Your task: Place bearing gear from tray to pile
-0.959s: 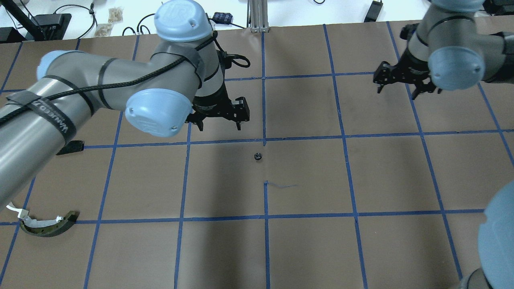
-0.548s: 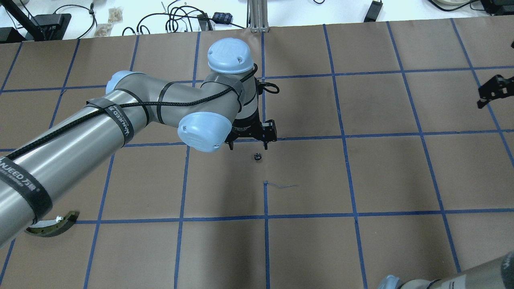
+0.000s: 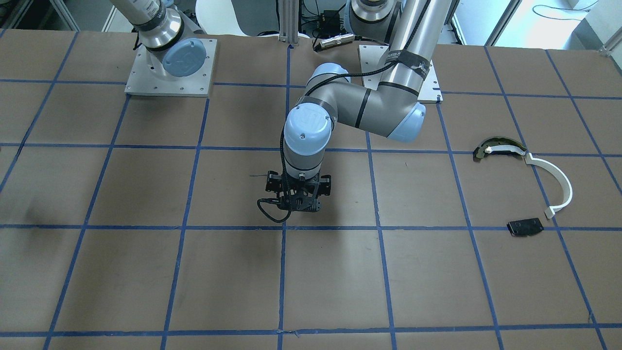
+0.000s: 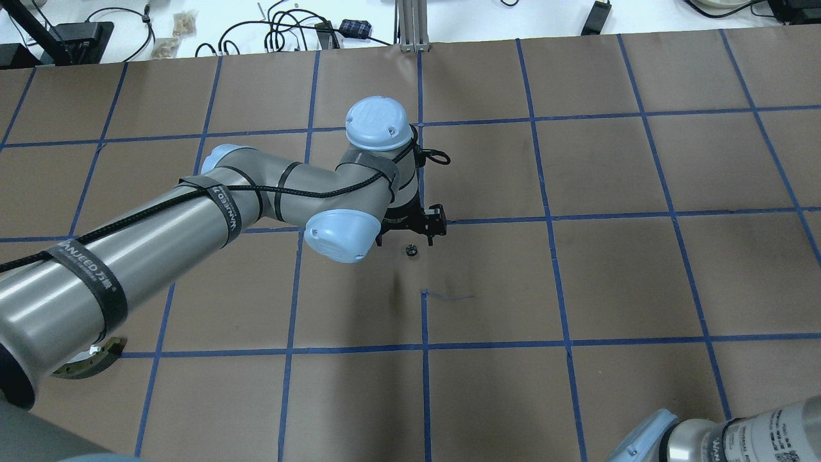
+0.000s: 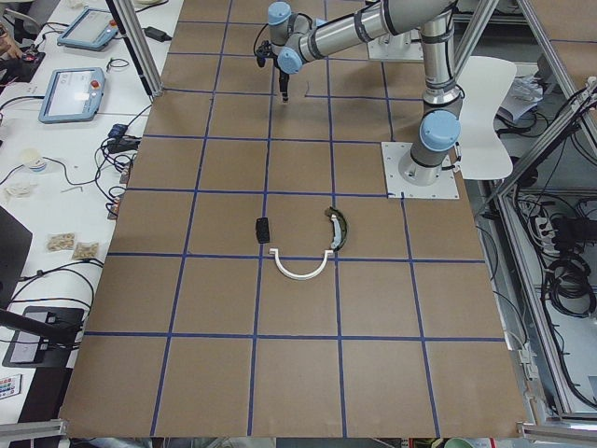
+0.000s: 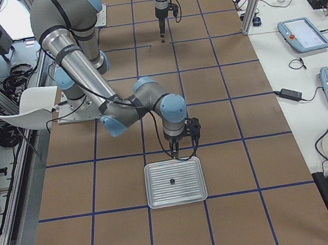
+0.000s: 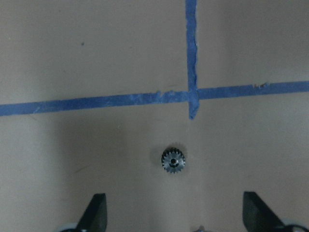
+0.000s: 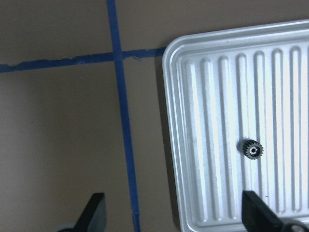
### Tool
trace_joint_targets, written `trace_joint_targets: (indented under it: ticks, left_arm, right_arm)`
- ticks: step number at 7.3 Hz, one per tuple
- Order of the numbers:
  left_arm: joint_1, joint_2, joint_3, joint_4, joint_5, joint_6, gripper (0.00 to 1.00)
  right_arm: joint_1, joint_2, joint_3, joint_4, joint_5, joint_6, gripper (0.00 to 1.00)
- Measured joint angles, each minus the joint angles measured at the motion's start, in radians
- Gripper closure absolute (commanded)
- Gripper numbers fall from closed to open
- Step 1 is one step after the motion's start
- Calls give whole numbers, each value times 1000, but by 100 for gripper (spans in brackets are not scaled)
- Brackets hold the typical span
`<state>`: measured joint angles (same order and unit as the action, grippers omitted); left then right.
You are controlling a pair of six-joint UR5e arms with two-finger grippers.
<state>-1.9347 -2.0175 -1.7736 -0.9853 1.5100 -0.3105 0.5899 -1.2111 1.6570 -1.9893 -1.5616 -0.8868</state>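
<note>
Both grippers look spread to us: left gripper (image 7: 175, 203) hovering by the loose gear (image 7: 173, 160), right gripper (image 8: 173, 203) over the edge of the tray (image 8: 203, 121) holding the tray gear (image 8: 252, 149).

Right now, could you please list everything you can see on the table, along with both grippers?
table: one, brown with a blue tape grid.
tray: one, silver and ribbed, toward the table's right end.
gears: two, dark metal; loose gear at mid-table, tray gear in the tray.
strip: one, white half-ring, toward the table's left end.
curved piece: one, dark and yellowish, by one end of the strip.
plate: one, black, flat, near the strip's other end.
left gripper: one, black, open, above the loose gear.
right gripper: one, black, open, over the tray's rim.
</note>
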Motion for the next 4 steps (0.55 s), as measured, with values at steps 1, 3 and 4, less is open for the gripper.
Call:
trace_joint_targets:
  ticks: [1, 3, 4]
  left_arm:
    - [0, -17, -7, 8, 1, -4, 6]
    - [0, -38, -9, 14, 1, -6, 37]
    - [-1, -43, -9, 16, 2, -4, 38]
  right_arm:
    - [-23, 55, -16, -46, -5, -12, 0]
    - [-59, 147, -39, -95, -7, -16, 2]
    - [-68, 174, -45, -101, -7, -17, 6]
